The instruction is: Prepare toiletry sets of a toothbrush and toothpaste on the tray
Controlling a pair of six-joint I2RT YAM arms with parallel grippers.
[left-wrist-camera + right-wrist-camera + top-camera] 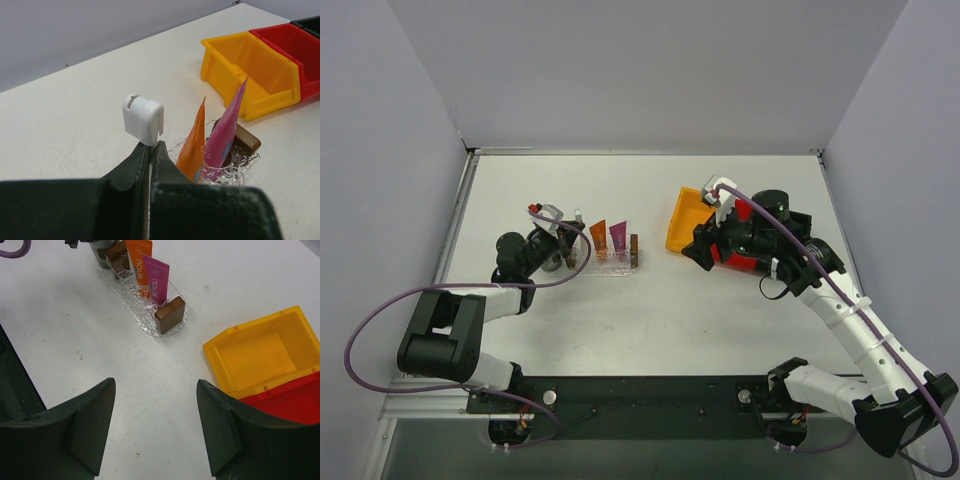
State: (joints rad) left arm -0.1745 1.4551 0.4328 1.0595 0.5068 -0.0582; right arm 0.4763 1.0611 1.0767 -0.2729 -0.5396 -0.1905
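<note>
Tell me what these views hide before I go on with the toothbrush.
Left wrist: toothbrush handle hidden by the shut left gripper; only its white top shows.
Left wrist: near end of the tray hidden behind that gripper.
Right wrist: red bin cut off at the frame edge.
Top: toothbrush too small.

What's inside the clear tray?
An orange tube and a pink tube stand in the tray. The left gripper hides whether the white toothbrush reaches inside.

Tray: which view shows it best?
Right wrist: the tray lies nearly whole, orange tube and pink tube standing in it. Top external shows it small; left wrist shows only one end past the left gripper.
</note>
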